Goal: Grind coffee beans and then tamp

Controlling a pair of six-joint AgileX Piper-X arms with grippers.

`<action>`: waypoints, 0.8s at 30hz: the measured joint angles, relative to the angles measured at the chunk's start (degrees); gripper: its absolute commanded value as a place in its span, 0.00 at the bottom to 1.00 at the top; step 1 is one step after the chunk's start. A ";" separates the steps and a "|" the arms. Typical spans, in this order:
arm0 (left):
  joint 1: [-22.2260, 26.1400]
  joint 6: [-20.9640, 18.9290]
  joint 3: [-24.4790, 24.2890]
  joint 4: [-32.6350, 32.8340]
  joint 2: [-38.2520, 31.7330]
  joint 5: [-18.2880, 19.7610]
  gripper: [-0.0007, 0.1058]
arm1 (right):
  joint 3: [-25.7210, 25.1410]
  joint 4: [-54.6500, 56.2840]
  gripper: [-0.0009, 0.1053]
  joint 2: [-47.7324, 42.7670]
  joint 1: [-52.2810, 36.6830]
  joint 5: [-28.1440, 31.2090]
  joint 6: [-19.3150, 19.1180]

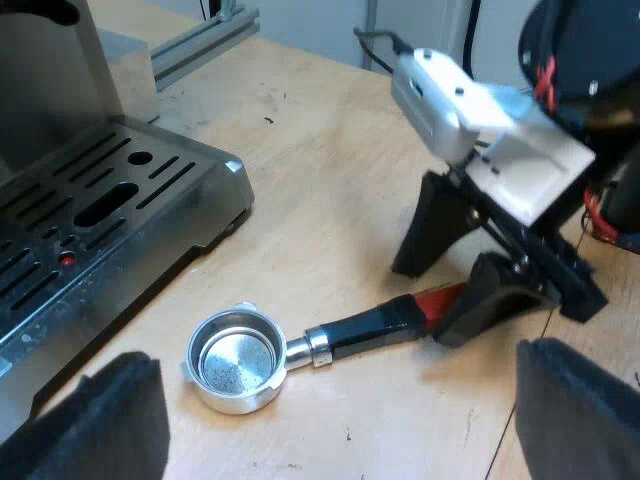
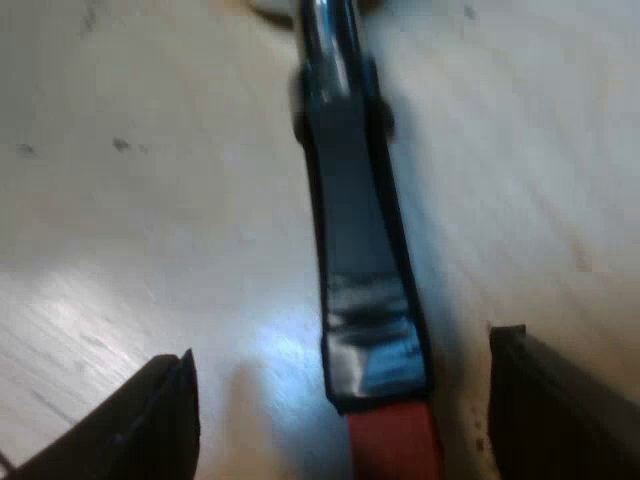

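Observation:
The metal holder (image 1: 236, 360) lies loose on the wooden table, its round basket facing up. Its dark handle (image 1: 365, 328) runs away from the basket and ends in red (image 1: 440, 297). My right gripper (image 1: 428, 302) stands low over that red end, one finger on each side. In the right wrist view the handle (image 2: 355, 250) passes between the fingers (image 2: 165, 410) with a gap on both sides, so the right gripper (image 2: 345, 415) is open around it. My left gripper (image 1: 340, 420) hangs open above the table near the basket, holding nothing.
The espresso machine's metal drip tray (image 1: 110, 215), slotted on top, sits close beside the holder's basket. An aluminium frame rail (image 1: 200, 40) lies beyond the machine. Bare wooden table (image 1: 320, 170) stretches between the tray and the right arm.

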 measured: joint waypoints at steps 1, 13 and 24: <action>0.00 0.00 0.00 0.00 0.00 0.00 0.69 | -1.14 1.65 0.60 -0.73 0.00 0.00 -0.74; 0.00 0.00 0.00 0.00 0.00 0.00 0.69 | -8.59 10.40 0.60 -11.36 0.00 -0.11 -4.10; 0.00 -0.17 0.00 0.00 0.00 -1.50 0.69 | -9.24 -1.70 0.60 -19.31 0.00 -0.09 -10.02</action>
